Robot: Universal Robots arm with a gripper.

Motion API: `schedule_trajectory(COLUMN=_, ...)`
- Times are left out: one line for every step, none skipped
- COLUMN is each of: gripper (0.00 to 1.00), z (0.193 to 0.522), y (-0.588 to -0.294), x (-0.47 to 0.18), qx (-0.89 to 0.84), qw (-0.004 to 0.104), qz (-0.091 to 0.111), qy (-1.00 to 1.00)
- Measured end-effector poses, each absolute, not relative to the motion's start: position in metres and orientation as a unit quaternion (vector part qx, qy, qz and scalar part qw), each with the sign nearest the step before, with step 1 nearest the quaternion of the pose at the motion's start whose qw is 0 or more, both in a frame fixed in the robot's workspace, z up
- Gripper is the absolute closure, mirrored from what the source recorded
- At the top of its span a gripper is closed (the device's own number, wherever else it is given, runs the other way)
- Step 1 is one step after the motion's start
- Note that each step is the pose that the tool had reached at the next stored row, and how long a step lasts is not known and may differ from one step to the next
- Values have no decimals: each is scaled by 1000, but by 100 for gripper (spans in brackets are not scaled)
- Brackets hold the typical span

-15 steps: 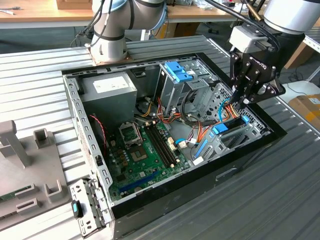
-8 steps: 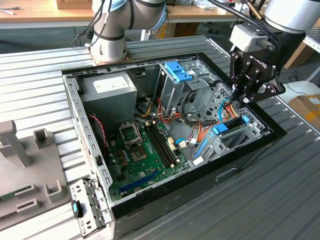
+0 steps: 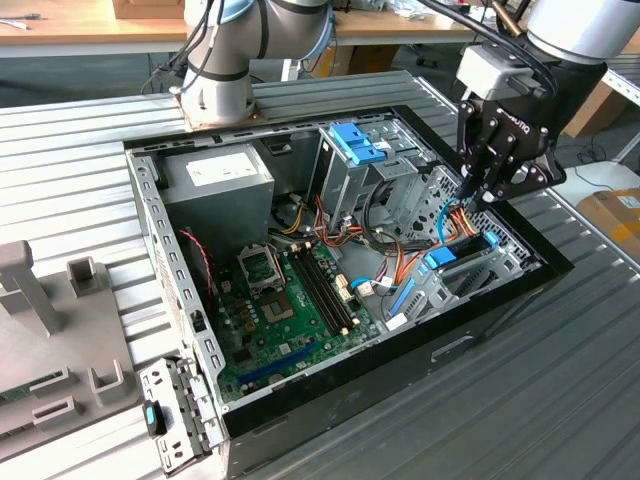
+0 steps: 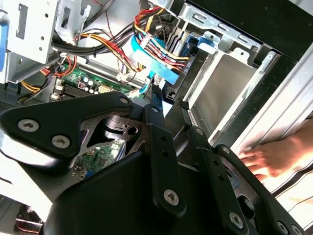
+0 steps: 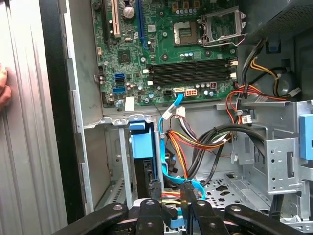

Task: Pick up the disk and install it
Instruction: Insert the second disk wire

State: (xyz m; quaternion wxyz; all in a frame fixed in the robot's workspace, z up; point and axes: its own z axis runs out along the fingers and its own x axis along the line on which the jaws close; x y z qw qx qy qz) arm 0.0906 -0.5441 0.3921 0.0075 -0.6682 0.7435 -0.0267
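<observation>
The disk [image 3: 465, 250], a dark slab between bright blue rails, stands on edge in the drive bay at the front corner of the open computer case [image 3: 160, 250], on the exterior view's right. In the first wrist view its blue rail and dark edge [image 5: 145, 149] run down into the bay. My gripper [image 3: 470, 203] hangs just above the disk, pointing down at it. In both wrist views the black fingers [image 5: 155, 193] [image 4: 156, 115] stand a narrow gap apart, and I see nothing held in my gripper [image 5: 171, 193] [image 4: 172, 111]. A blue flat cable [image 5: 168, 171] runs close beside them.
A bundle of coloured cables [image 3: 400, 260] lies beside the bay, with the green motherboard [image 3: 290, 300] in the middle. A grey power supply [image 3: 220, 175] and a light-blue latch plate [image 3: 355, 140] sit at the back. A person's hand [image 4: 274, 156] rests outside the case wall.
</observation>
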Motion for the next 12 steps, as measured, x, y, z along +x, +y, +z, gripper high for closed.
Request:
schedule_trajectory(gripper=70, z=392, y=-542, x=94, qx=-668, qw=7, qz=-27, qy=743)
schedule_trajectory(gripper=70, z=392, y=-541, x=95, qx=-668, qw=7, qz=-27, qy=743)
schedule_trajectory(gripper=70, z=393, y=-541, x=95, qx=-668, qw=7, qz=-27, qy=744)
schedule_trajectory(gripper=70, z=393, y=-542, x=95, qx=-668, qw=9, qz=-25, qy=744)
schedule_trajectory(gripper=70, z=395, y=-542, x=96, qx=-668, qw=12, qz=-22, qy=744)
schedule_trajectory(gripper=70, z=398, y=-542, x=96, qx=-668, qw=14, qz=-19, qy=744)
schedule_trajectory(gripper=70, z=400, y=-542, x=95, qx=-668, qw=15, qz=-18, qy=744)
schedule_trajectory(gripper=70, z=400, y=-542, x=96, qx=-668, qw=16, qz=-17, qy=744)
schedule_trajectory(gripper=70, z=400, y=-543, x=97, qx=-668, qw=16, qz=-17, qy=744)
schedule_trajectory(gripper=70, z=400, y=-545, x=98, qx=-668, qw=16, qz=-17, qy=744)
schedule_trajectory(gripper=70, z=400, y=-547, x=98, qx=-668, qw=16, qz=-18, qy=744)
schedule_trajectory(gripper=70, z=396, y=-548, x=99, qx=-668, qw=15, qz=-18, qy=744)
